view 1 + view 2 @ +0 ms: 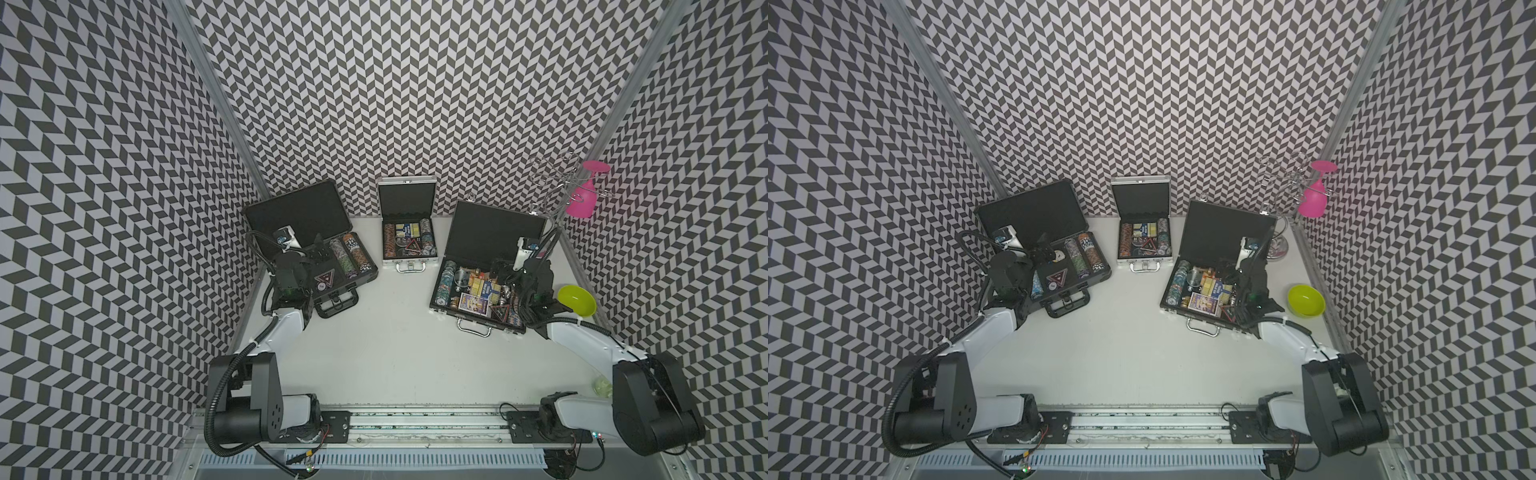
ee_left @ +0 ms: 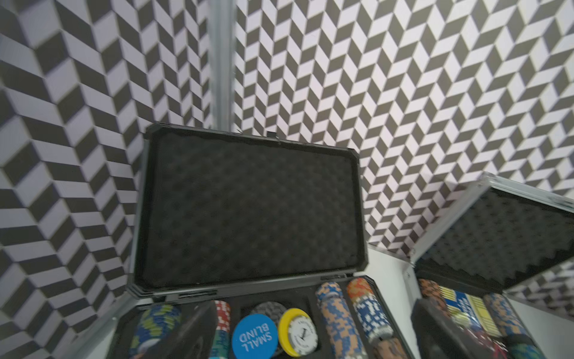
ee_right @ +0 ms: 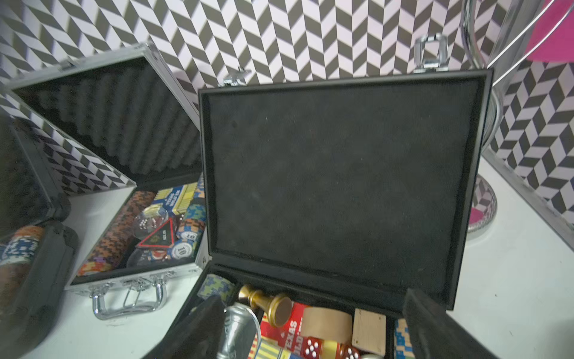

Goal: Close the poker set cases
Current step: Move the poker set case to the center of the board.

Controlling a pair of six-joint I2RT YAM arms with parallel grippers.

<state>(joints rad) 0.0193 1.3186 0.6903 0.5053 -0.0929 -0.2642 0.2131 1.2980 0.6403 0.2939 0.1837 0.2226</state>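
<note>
Left gripper (image 2: 315, 310) spread over large black case (image 1: 299, 212), right gripper (image 3: 315, 303) spread over medium black case (image 1: 494, 232), silver case (image 1: 407, 195) between, three lids raised, open table (image 1: 395, 340) before their handles

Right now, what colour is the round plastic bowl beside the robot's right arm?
The round plastic bowl is lime green, and it shows most clearly in a top view.

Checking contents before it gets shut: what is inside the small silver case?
The small silver case holds chip rows, a blue-and-yellow box, a red-edged black triangle and white chips marked 10. Anything beneath these is covered.
</note>
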